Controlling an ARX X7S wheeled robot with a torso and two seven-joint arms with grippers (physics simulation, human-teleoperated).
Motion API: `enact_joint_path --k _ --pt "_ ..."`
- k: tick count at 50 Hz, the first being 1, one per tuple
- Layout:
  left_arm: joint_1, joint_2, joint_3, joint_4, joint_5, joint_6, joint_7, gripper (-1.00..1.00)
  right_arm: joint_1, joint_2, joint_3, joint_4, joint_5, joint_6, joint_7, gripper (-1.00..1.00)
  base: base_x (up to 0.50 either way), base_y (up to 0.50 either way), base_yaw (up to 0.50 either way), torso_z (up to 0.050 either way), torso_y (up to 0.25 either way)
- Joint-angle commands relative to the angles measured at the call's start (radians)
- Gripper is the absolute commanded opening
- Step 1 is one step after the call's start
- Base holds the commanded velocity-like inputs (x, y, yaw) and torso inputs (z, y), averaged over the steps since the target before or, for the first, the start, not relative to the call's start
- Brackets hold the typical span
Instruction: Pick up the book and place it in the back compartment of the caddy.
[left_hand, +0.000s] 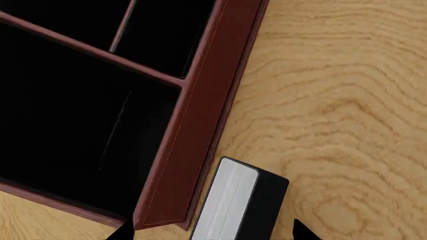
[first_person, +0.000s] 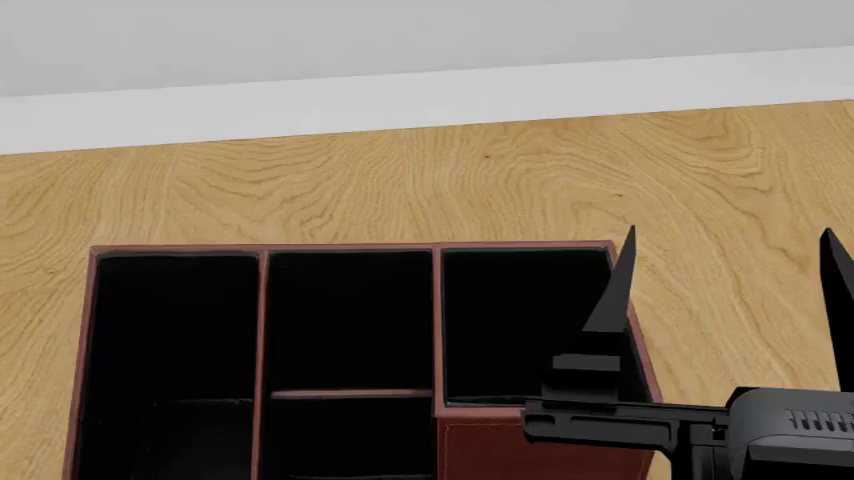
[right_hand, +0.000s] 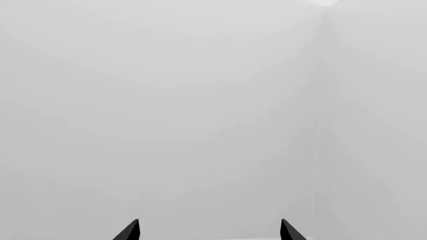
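Here the book (left_hand: 230, 202) lies just beside the caddy (left_hand: 200, 135) rim, both grippers' fingers apart

Right claw (right_hand: 210, 231) tips apart, facing blank grey wall (right_hand: 200, 100).

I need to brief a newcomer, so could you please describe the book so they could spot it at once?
Find the red-brown caddy on the wooden table. The book lies on the table just outside its outer wall, near a corner: a small block, white-grey page edge, black cover.
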Motion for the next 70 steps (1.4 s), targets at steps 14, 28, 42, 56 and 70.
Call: enact_joint_path --k 14,28,42,56,70 --pt "-0.024 0.100 0.038 -0.087 0.080 -0.034 0.020 1.00 -0.001 0.007 -0.009 0.002 0.000 -0.007 0.005 1.00 0.00 0.00 0.00 0.000 0.000" --pt "-0.009 0.130 0.053 -0.124 0.101 -0.006 0.014 1.00 -0.001 0.009 -0.015 0.008 -0.002 -0.012 0.007 1.00 0.00 0.00 0.00 0.000 0.000" --pt "0.018 0.170 0.078 -0.167 0.122 0.029 0.009 1.00 -0.012 0.020 0.000 -0.001 0.009 -0.017 0.015 1.00 0.00 0.00 0.00 0.000 0.000" --pt "0.074 0.191 0.086 -0.251 0.122 0.111 -0.016 1.00 0.003 0.014 -0.023 0.016 0.002 -0.020 0.011 1.00 0.00 0.00 0.00 0.000 0.000" --pt "0.093 0.234 0.104 -0.328 0.139 0.116 -0.028 -1.00 0.002 0.018 -0.025 0.013 0.005 -0.020 0.017 1.00 0.00 0.00 0.00 0.000 0.000"
